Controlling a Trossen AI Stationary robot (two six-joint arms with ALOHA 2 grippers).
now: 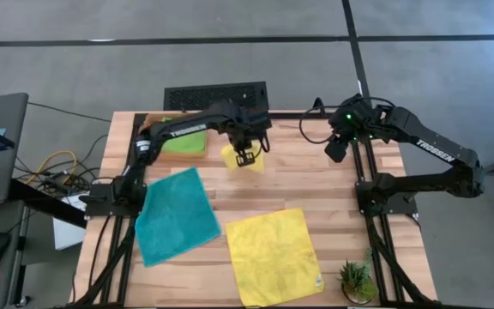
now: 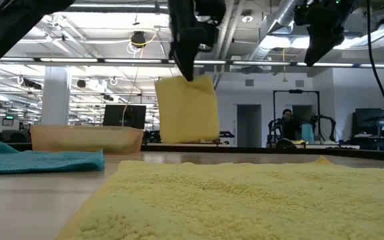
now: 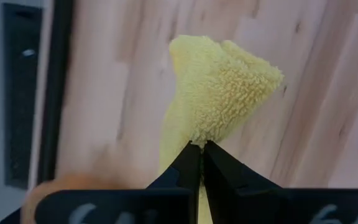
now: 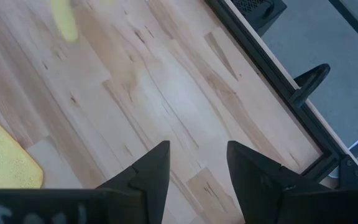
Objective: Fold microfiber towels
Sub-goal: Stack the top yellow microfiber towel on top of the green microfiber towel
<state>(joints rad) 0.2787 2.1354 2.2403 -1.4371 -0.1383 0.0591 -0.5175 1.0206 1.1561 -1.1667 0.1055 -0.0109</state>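
In the high view's upper middle, the left claw [image 1: 246, 158] hides much of the folded yellow towel [image 1: 232, 157] it pinches, dangling above the tabletop [image 1: 316, 184]. Right claw [image 4: 197, 171] gapes, empty.

Setting: open-plan robotics lab or industrial workspace. Butcher-block desk [image 1: 333, 184] on grey concrete floor [image 1: 230, 60], black metal frame [image 1: 376, 232] carrying arms. Low view: high ceiling with exposed ducts [image 2: 282, 13], strip lights, white column [image 2: 55, 93], monitor [image 2: 124, 115], seated person [image 2: 287, 123] at far workstation. Loose cables [image 1: 54, 165] beside desk.
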